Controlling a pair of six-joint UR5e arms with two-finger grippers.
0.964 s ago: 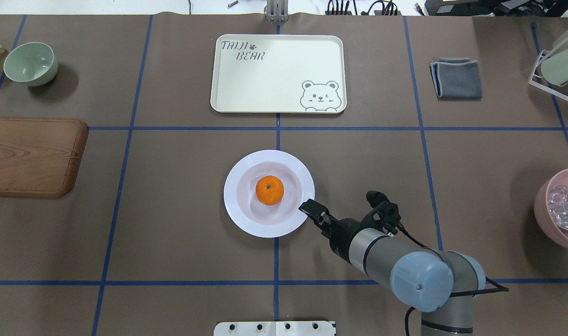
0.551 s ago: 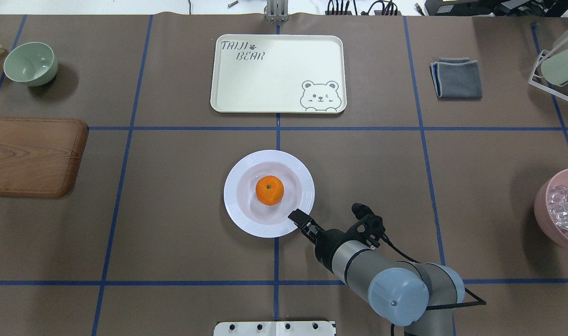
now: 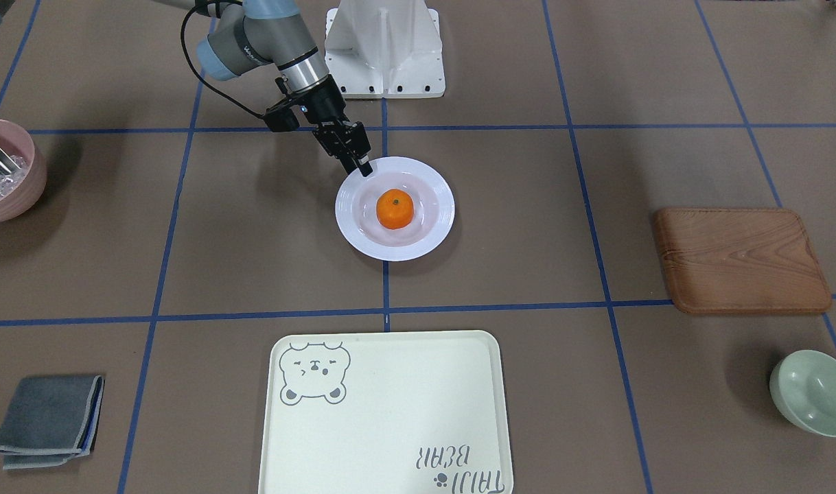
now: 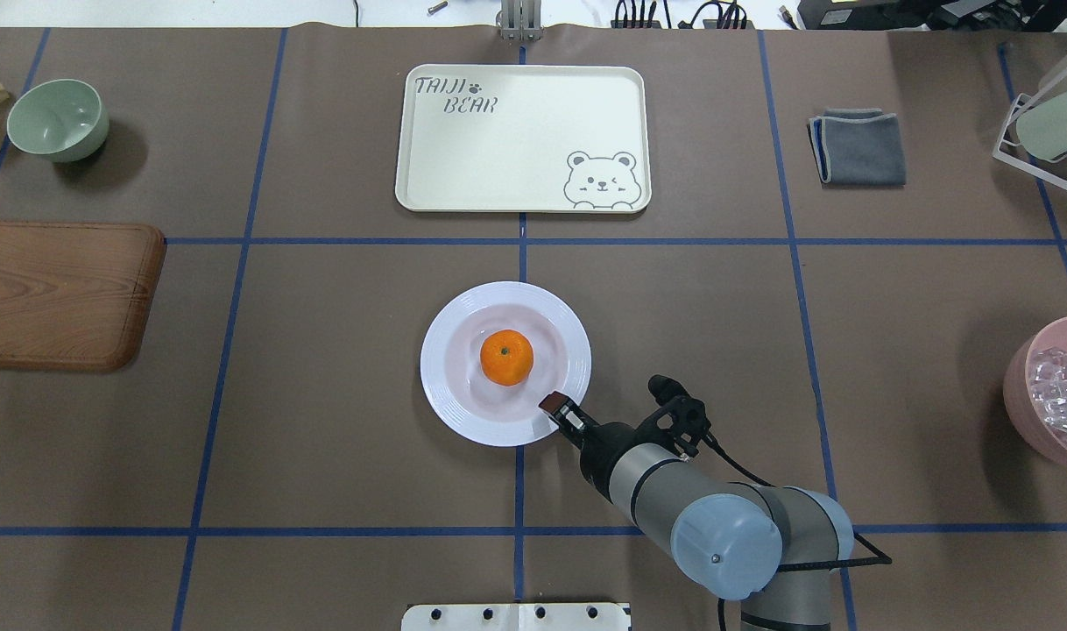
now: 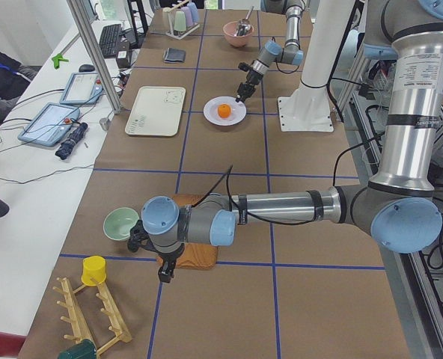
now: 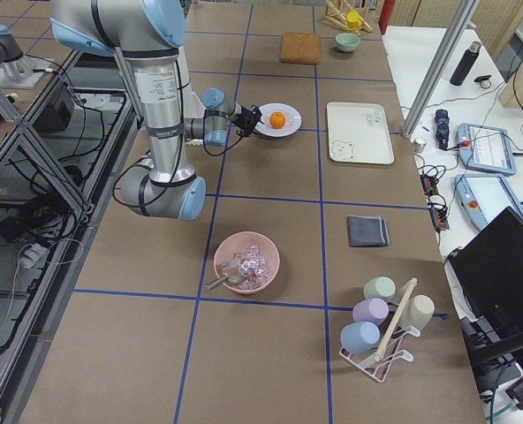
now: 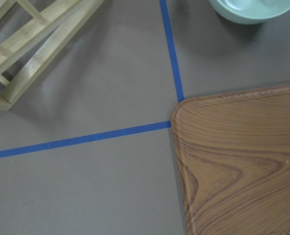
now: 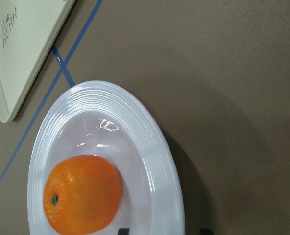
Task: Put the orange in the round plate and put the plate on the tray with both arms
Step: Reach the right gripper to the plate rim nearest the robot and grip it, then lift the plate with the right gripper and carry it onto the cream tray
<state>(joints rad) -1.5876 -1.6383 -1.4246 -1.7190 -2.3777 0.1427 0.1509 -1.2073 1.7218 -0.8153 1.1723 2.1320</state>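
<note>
The orange (image 4: 506, 357) (image 3: 395, 208) lies in the middle of the round plate (image 4: 441, 386) (image 3: 363, 240), which rests on the table's centre. My right gripper (image 4: 553, 406) (image 3: 363, 168) is open at the plate's near-right rim. In the right wrist view its two fingertips stand apart, one over the plate's (image 8: 155, 137) inside, one outside the rim. The tray (image 4: 516, 149) (image 3: 390, 412) lies beyond the plate, with nothing on it. My left gripper (image 5: 164, 273) shows only in the exterior left view, by the wooden board's corner; whether it is open or shut I cannot tell.
A wooden board (image 4: 60, 294) and a pale green bowl (image 4: 58, 118) lie at the left. A folded grey cloth (image 4: 858, 146), a cup rack (image 4: 1046, 123) and a pink bowl (image 4: 1055, 394) are at the right. The white base (image 3: 384, 48) stands on the near side of the plate.
The right gripper has shifted a little and come down at the plate's near-right rim. Plate and orange have not moved.
</note>
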